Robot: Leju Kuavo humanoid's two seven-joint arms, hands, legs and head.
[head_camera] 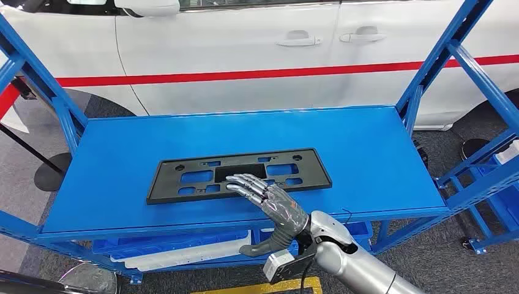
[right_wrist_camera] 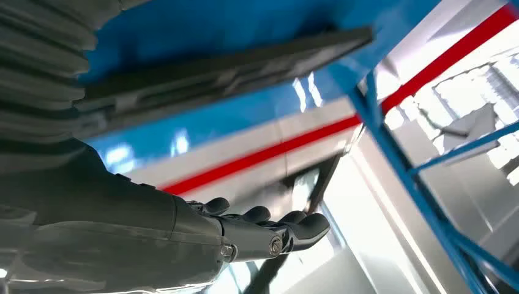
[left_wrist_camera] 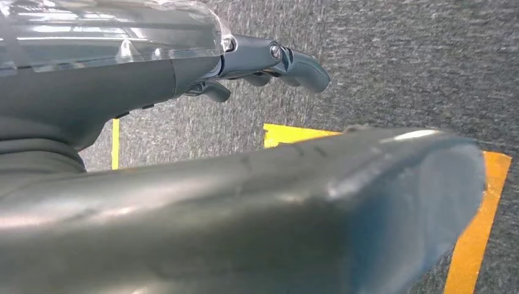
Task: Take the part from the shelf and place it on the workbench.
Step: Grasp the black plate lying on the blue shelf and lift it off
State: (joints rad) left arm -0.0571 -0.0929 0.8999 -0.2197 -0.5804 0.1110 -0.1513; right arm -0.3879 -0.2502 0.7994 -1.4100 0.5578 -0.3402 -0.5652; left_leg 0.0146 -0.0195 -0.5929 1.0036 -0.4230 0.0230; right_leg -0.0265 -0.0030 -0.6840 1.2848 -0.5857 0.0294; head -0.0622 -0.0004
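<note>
Silver arm (head_camera: pixel 361 260) — grey ribbed hand (head_camera: pixel 269 205)

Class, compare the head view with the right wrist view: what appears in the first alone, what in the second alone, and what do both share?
Head view alone: the black part's full outline with its cut-outs, the right arm and the car's door handles.

Right wrist view alone: the part's thin edge seen side-on.

Both share: the right hand with fingers spread, the blue shelf and the white car's red stripe.

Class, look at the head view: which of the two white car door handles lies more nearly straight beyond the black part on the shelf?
The left door handle; the black part lies below it, while the other handle is further right.
</note>
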